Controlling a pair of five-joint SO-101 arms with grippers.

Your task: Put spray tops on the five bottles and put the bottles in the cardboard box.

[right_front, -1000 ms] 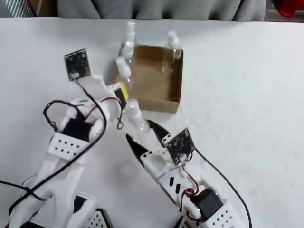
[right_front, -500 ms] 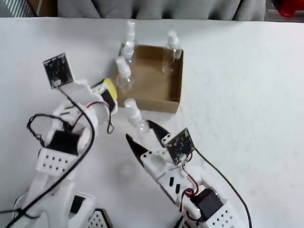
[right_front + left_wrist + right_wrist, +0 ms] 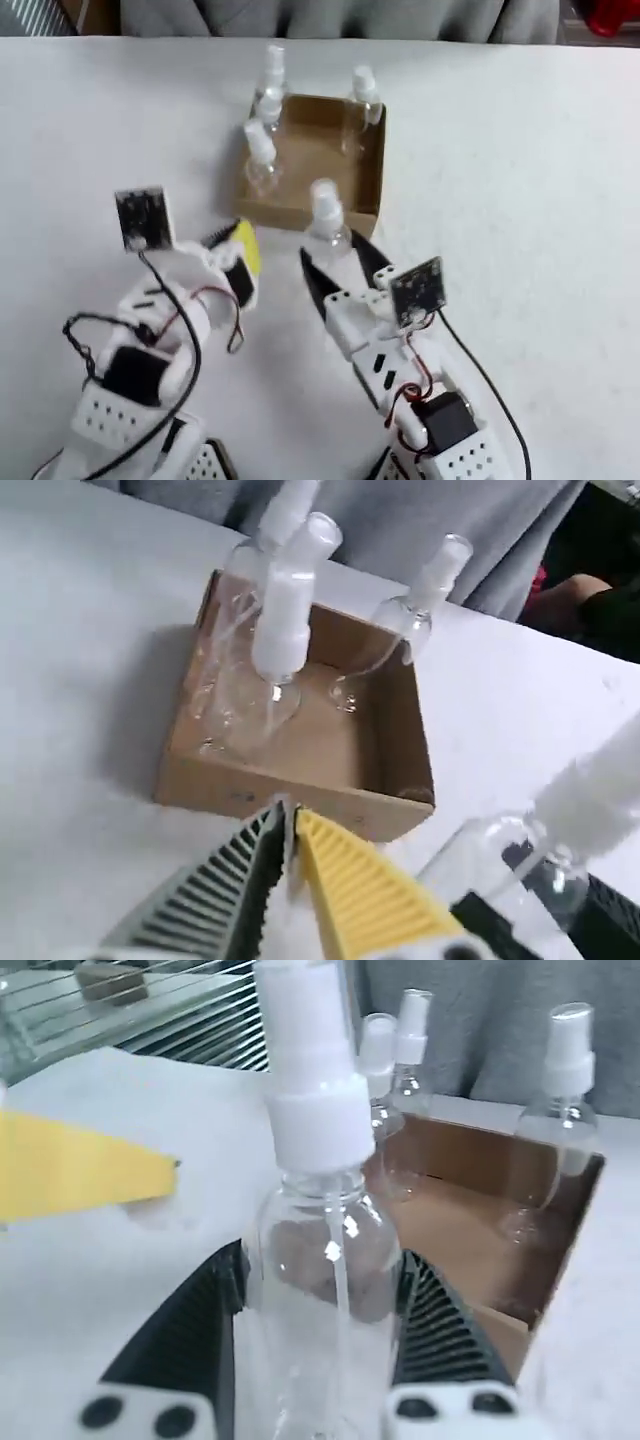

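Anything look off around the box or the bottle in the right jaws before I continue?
Nothing stands out. The four bottles in the cardboard box stand upright with spray tops on, no spill shows, and the right gripper holds the fifth bottle upright, capped, just in front of the box's near wall.

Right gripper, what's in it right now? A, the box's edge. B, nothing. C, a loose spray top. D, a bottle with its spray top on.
D: the right gripper is clamped on a clear bottle with the white spray top on it, just outside the box.
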